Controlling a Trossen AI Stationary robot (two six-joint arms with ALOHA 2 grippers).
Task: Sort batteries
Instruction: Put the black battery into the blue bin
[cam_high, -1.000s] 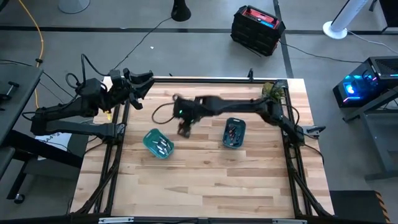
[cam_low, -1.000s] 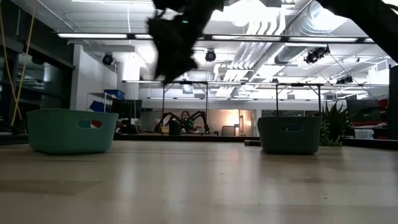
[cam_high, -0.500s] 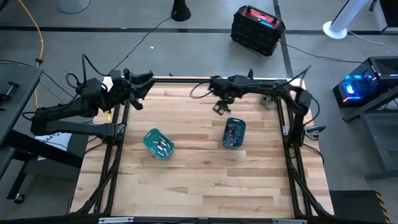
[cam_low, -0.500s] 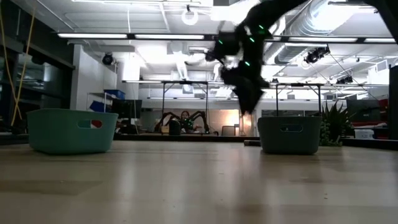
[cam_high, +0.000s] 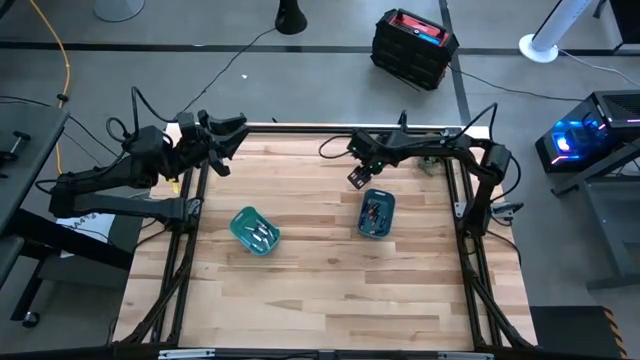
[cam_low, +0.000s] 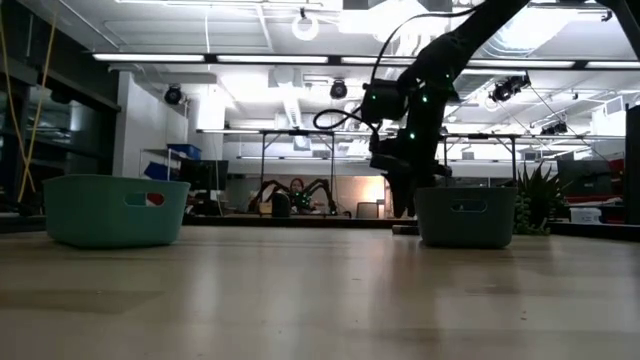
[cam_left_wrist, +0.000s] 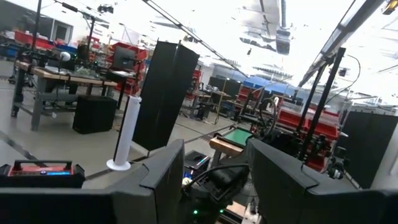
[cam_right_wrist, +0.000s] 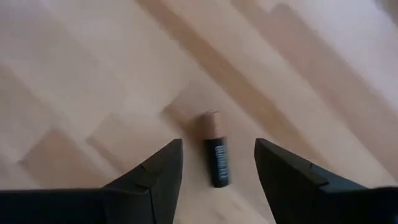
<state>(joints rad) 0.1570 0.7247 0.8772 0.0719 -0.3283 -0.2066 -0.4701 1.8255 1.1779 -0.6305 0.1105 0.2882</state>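
Right gripper (cam_high: 357, 178) hangs fingers spread, empty, over a lone battery (cam_right_wrist: 216, 158) lying on the wood table (cam_high: 330, 290) — its label print unreadable. Right teal bin (cam_high: 377, 214) sits at gripper's 5 o'clock; left bin (cam_high: 254, 230) holds more batteries (cam_high: 262, 235). Left gripper (cam_left_wrist: 211, 174) parked open at table's 10 o'clock.

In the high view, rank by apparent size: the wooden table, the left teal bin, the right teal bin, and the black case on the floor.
1. Wooden table, by far the largest.
2. Black case on the floor.
3. Left teal bin and right teal bin: they look about alike, so no ranking between them.
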